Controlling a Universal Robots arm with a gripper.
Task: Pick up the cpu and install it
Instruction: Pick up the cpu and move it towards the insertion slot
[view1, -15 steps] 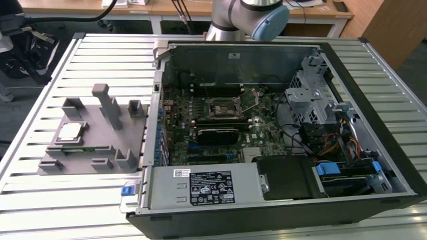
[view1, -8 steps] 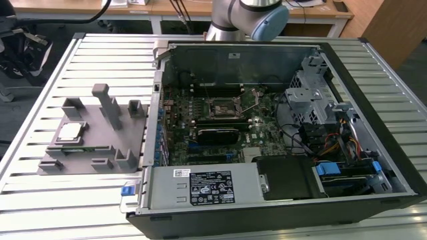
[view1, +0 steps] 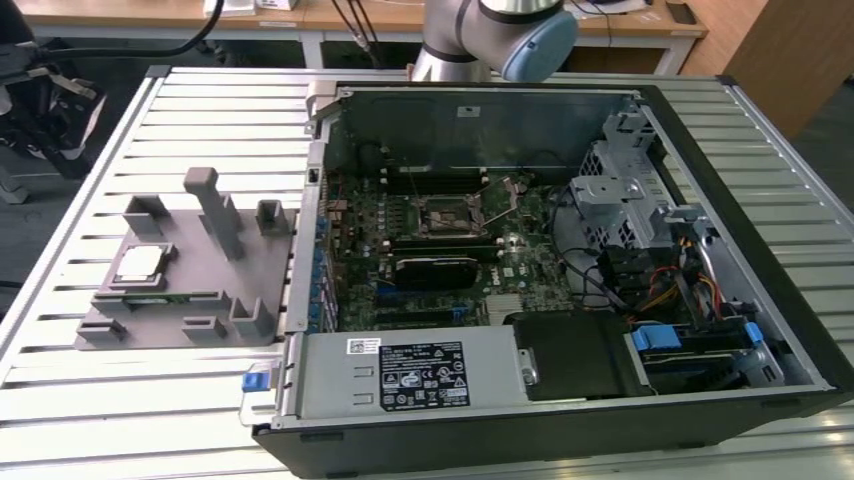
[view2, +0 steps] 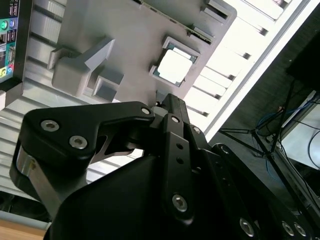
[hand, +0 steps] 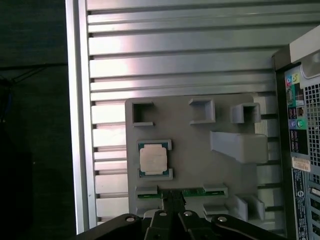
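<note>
cpu (hand: 153, 160) seated in fixture (hand: 200, 167) | likely light, stiff, fragile: grip opposite rim edges | gripper (hand: 173, 196) above, jaws pressed together, empty

Silver arm (view1: 451, 50), pale-blue joint cap (view1: 541, 45) — black end effector (view2: 168, 102), silver screws (view2: 77, 142)

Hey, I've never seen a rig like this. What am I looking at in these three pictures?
One picture looks from outside at a slatted metal table, with a robot arm at its far edge. On the table sit an open computer case and a grey fixture plate. The other two come from cameras on the arm's wrist, looking past its black tool at that plate. The cpu, a small silvery square, lies in a pocket on the plate, not yet picked up.
</note>
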